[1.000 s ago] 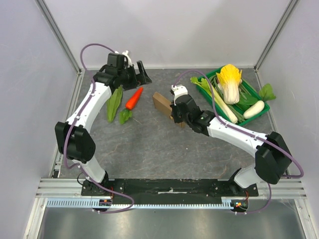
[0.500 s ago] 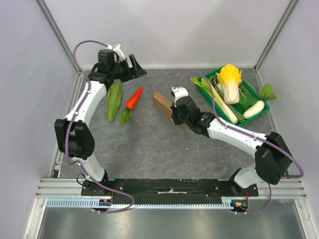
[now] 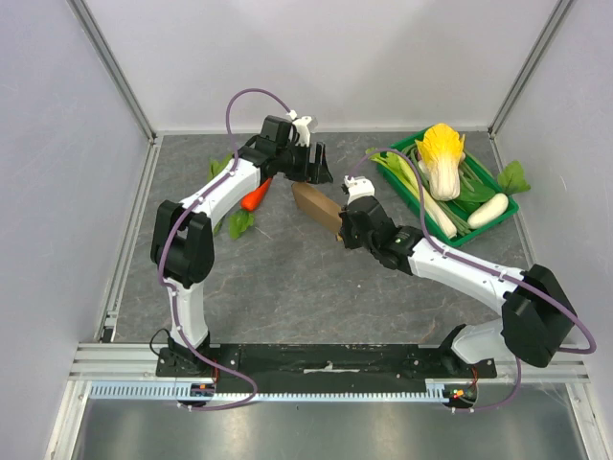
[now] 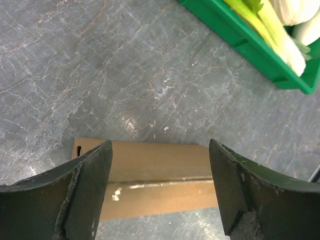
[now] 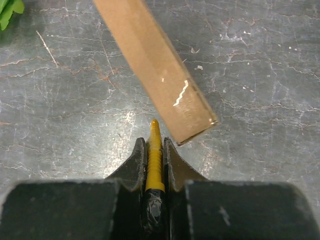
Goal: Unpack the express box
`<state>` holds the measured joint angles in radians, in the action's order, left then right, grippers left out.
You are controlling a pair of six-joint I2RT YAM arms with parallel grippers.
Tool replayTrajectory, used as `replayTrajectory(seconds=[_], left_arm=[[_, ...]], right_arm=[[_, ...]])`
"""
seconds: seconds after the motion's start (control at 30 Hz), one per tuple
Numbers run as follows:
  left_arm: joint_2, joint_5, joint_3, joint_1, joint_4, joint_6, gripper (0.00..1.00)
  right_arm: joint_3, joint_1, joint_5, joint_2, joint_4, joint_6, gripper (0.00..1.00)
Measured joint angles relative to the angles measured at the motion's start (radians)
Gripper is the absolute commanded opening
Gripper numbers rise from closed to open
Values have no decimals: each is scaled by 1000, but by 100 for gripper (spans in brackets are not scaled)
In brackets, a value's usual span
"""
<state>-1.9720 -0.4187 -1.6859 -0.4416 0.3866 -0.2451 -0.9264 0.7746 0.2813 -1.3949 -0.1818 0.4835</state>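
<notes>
Left gripper (image 4: 160, 170), swung in from 10 o'clock, is hovering spread-jawed over the express box (image 3: 316, 206) lying just 12 o'clock of the table (image 3: 287, 287) centre, right gripper (image 5: 156, 150) clenching a yellow tool (image 5: 155, 165) at its 4 o'clock end, so opening is probably starting.

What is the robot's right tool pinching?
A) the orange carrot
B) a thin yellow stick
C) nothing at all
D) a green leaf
B: the right wrist view shows the right tool shut on a thin yellow stick, its tip close to the express box.
</notes>
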Motion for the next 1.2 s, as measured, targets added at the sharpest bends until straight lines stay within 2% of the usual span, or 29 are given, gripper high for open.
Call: replayTrajectory(seconds=[0.5,0.93,1.2], left_arm=[[-24,36,44,-70,-31,163,82],[-23,22,101,-71,-43,190,82],[-24,-5,28,-70,-42,190,82]], right_arm=[[37,-40,72,57,-15,48,0],[37,-92,77,55,-5,51,0],[23,-117,56,2,62,51,0]])
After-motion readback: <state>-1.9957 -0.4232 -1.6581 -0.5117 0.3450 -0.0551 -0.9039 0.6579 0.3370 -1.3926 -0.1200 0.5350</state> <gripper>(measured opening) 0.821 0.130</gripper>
